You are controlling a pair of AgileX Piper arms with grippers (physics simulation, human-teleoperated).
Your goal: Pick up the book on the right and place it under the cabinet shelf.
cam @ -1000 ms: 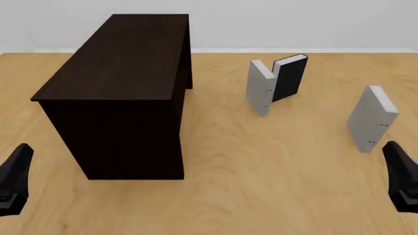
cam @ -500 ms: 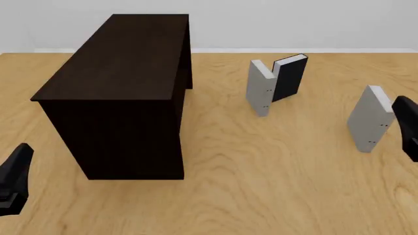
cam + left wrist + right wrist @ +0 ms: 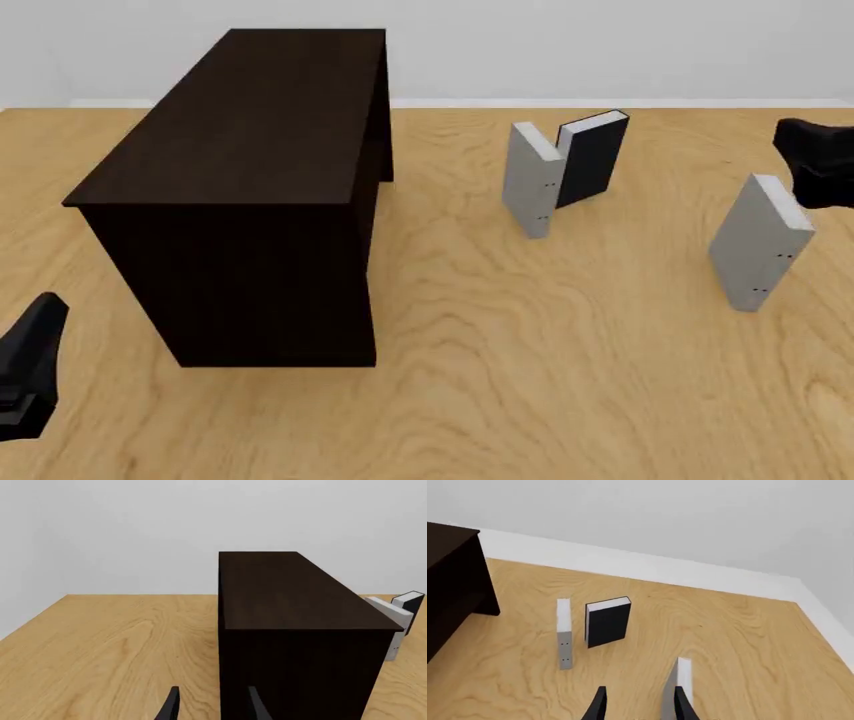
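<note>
The book point(image 3: 758, 240) on the right stands upright on the table, thin and light grey, with tiny dots on its spine. My right gripper point(image 3: 817, 163) hovers just above and beyond its top, at the front view's right edge. In the right wrist view the gripper point(image 3: 639, 707) is open, and the book's top edge point(image 3: 684, 676) shows close by one finger. Nothing lies between the fingers. The dark brown cabinet shelf point(image 3: 240, 180) stands at the left. My left gripper point(image 3: 30, 360) rests low at the near left, open point(image 3: 212, 710) and facing the cabinet point(image 3: 300, 630).
A second light-grey book point(image 3: 531, 180) stands upright at the middle back, with a black-covered book point(image 3: 591, 158) leaning right behind it. Both show in the right wrist view, grey book point(image 3: 564, 632) and black book point(image 3: 607, 622). A white wall runs along the table's far edge.
My right gripper has risen from the near right corner and moved away along the right edge, to above the right book. The left arm and the books have not moved.
</note>
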